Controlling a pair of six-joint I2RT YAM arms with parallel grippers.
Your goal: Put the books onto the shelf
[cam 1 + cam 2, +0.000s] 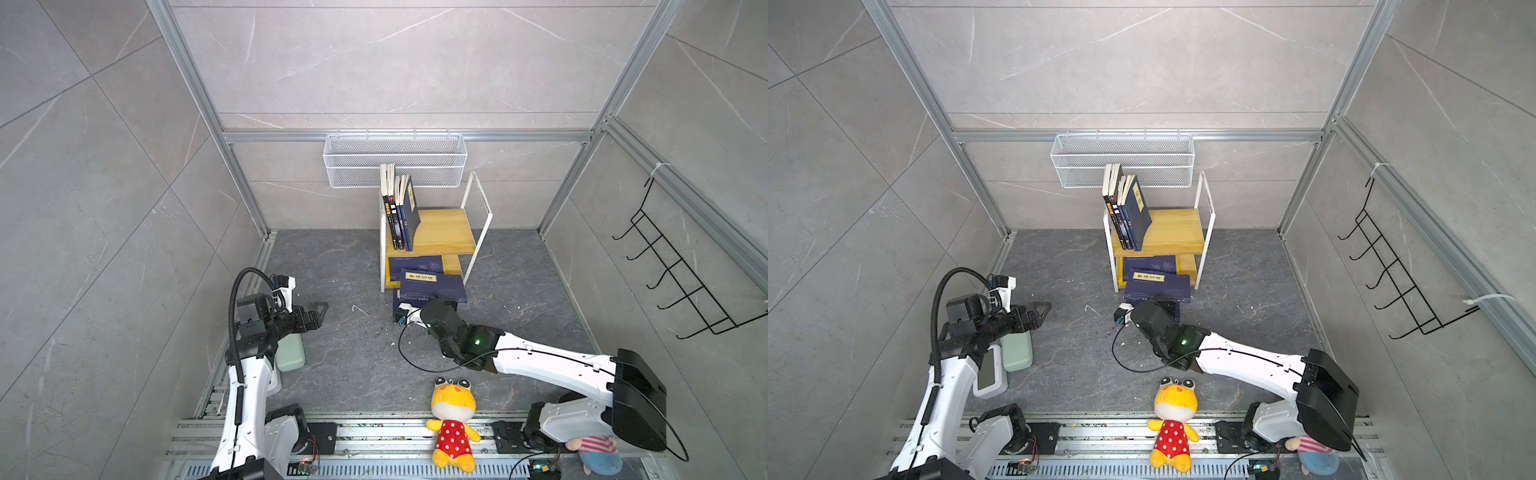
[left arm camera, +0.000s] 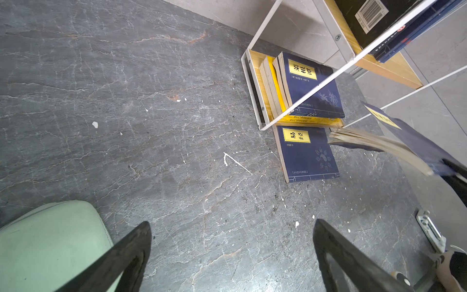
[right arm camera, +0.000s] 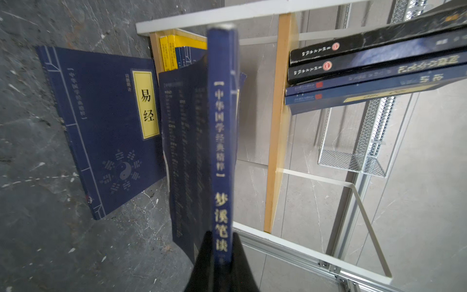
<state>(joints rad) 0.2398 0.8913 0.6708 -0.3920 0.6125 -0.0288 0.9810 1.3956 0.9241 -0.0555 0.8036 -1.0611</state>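
Observation:
The shelf (image 1: 449,232) (image 1: 1179,232) stands at the back of the floor. Several books (image 1: 398,208) lean upright at the left of its top board. Four more books (image 1: 415,264) (image 2: 310,83), two navy on two yellow, lie flat on its lower board. My right gripper (image 1: 436,300) (image 3: 222,252) is shut on the spine of a navy book (image 1: 432,286) (image 3: 222,126), held in front of the lower tier, pages hanging. Another navy book (image 2: 308,154) (image 3: 106,126) lies on the floor against the shelf's foot. My left gripper (image 1: 318,309) (image 2: 232,222) hovers open and empty, well left of the shelf.
A white wire basket (image 1: 395,160) hangs on the back wall above the shelf. A black hook rack (image 1: 673,270) is on the right wall. A yellow plush (image 1: 453,415) and a blue-and-pink plush (image 1: 598,453) sit by the front rail. A pale green block (image 1: 291,353) lies under the left arm.

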